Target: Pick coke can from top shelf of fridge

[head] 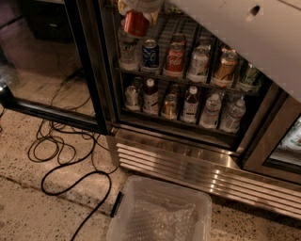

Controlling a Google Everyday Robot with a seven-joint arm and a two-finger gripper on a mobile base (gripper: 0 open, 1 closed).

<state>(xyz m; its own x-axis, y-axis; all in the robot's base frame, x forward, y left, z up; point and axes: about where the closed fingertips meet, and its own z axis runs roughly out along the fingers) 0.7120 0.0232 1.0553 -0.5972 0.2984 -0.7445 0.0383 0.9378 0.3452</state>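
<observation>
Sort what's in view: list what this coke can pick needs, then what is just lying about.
Belongs to the job:
- coke can, clamped in the jaws of the gripper at the top of the view
- fridge
- its open glass door

Just lying about:
- blue can
- gold-brown can
- water bottles
- black cable
- clear plastic bin

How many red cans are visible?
2: the coke can held in the gripper at the top edge, and a red can on the rack below, beside the blue can. Others may be hidden.
</observation>
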